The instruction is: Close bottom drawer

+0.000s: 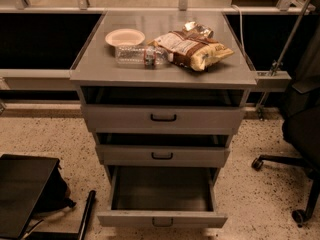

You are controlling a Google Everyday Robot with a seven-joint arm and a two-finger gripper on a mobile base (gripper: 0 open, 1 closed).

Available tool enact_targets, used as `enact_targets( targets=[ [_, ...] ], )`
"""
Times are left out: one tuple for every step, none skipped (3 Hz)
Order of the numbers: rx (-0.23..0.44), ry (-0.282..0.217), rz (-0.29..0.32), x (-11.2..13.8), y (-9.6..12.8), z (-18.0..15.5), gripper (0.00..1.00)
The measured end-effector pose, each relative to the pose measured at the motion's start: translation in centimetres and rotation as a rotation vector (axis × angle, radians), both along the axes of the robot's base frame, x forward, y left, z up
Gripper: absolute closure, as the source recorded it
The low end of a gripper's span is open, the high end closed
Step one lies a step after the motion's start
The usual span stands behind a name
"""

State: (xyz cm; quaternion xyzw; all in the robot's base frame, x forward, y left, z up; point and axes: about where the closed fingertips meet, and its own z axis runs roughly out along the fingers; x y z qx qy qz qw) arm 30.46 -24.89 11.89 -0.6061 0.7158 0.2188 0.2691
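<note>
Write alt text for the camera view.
The bottom drawer of a grey cabinet stands pulled far out; the middle drawer and top drawer sit slightly out. A plate, water bottle and snack bags lie on top. The robot's hand is out of view.

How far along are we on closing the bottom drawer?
Nothing looks done: the bottom drawer stands pulled far out, its empty inside showing. Nothing is in hand either; the gripper is out of view, not at the drawer's handle. Left: reach the front and push it fully in.
</note>
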Motion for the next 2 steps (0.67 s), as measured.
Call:
enact_targets(
  targets=[
    [0.056,-0.056,0.017,3.9,-0.4,0.4,0.00],
    [0.090,-0.107,0.026,9.0,-0.7,1.5,0.00]
  ],
)
